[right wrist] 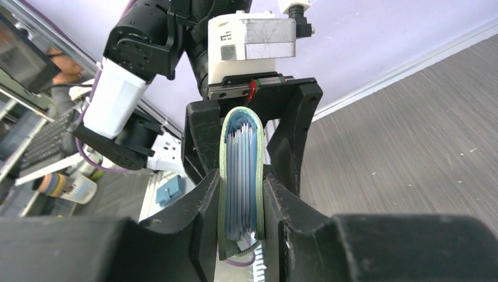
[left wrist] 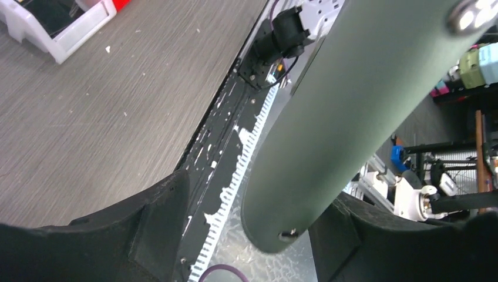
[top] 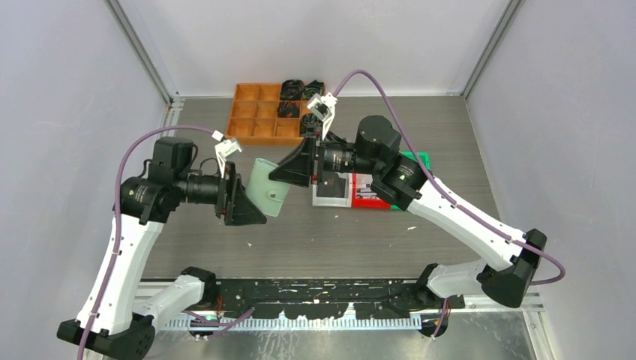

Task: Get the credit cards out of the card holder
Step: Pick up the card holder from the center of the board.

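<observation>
The right end effector (right wrist: 239,197) is clamping the card holder (top: 268,189) in the air over the surface (top: 337,232) — cards (right wrist: 241,170) showing edge-on inside. The left end effector (left wrist: 252,205) is straddling its other end, released; it should be closing on the cards alone — not the holder.

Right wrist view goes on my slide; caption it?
Right gripper pinching the green card holder edge-on, cards stacked inside.
</observation>
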Tool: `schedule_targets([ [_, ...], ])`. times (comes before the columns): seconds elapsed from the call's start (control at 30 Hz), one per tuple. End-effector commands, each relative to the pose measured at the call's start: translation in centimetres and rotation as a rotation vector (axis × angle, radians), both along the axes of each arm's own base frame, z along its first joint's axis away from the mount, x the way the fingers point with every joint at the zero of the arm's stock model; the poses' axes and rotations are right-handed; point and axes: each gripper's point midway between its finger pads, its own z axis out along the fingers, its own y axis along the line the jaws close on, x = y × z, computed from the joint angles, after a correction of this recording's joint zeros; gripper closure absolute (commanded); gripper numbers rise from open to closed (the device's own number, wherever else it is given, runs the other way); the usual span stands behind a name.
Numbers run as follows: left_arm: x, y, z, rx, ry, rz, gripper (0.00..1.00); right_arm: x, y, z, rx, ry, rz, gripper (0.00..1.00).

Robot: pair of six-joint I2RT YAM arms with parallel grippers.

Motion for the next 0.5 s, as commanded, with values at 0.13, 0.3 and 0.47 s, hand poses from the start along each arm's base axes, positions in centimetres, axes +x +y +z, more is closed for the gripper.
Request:
schedule_targets([
  [0.13, -0.6, -1.0, 5.2, -0.146, -0.069, -0.066, 0.31, 0.4, 0.8, 2.6, 0.155, 0.051, -0.004, 0.99],
  [0.3, -0.7, -0.9, 5.6, -0.143, -0.090, -0.060, 0.39, 1.4, 0.8, 2.5, 0.179, 0.079, -0.063, 0.99],
  [0.47, 0.1, -0.4, 4.6, -0.084, -0.127, -0.012, 0.67, 2.5, 0.5, 2.1, 0.197, 0.111, -0.135, 0.99],
])
